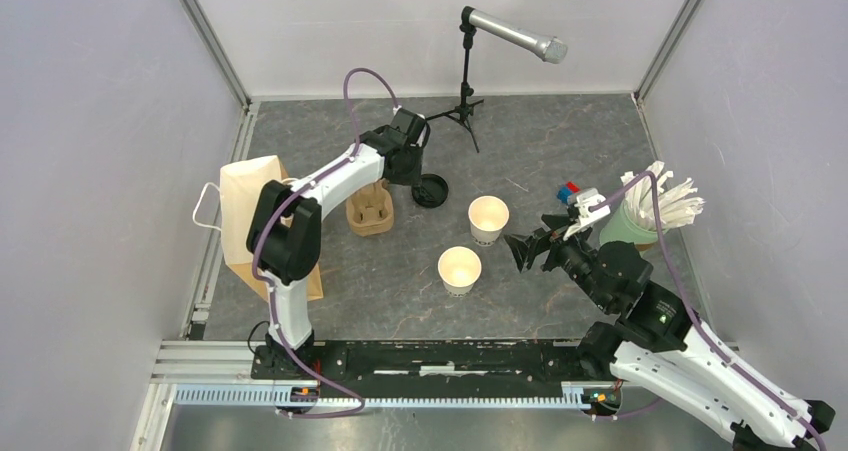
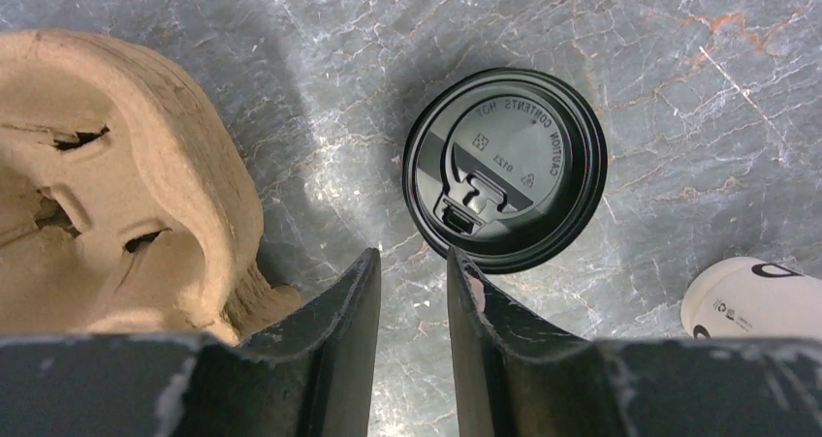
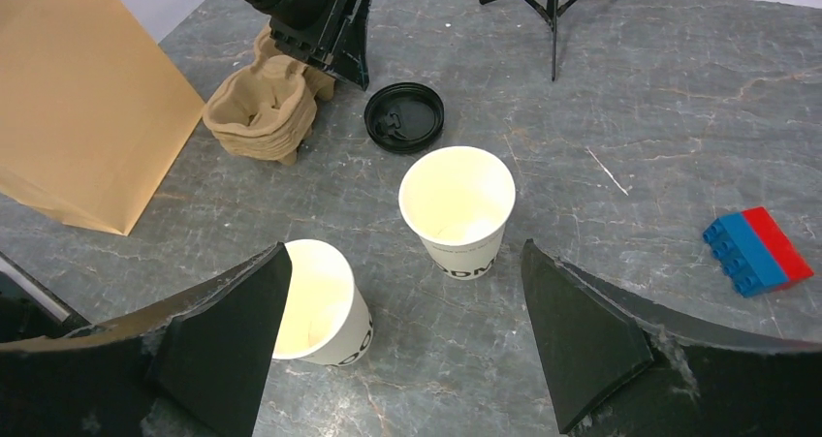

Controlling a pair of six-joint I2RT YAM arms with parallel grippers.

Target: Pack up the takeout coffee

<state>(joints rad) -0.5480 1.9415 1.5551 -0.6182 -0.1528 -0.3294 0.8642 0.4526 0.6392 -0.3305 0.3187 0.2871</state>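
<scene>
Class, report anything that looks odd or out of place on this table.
The farther white cup and the nearer cup stand lidless; a single black lid lies flat beside the cardboard carrier. Red-and-blue toy bricks seem unrelated to coffee.

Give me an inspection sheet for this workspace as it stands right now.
Surface: grey marbled table, no spills seen.
Job's things: far cup and near cup upright, unlidded; black lid flat on table, alone; empty cardboard carrier; paper bag.
Clutter: green cup of straws, red-blue bricks.
Grippers: left gripper slightly open, short of lid, empty; right gripper wide open facing cups, empty.
Cables: purple cables along both arms, snagging nothing.
Surroundings: grey walls; microphone on tripod at back.
</scene>
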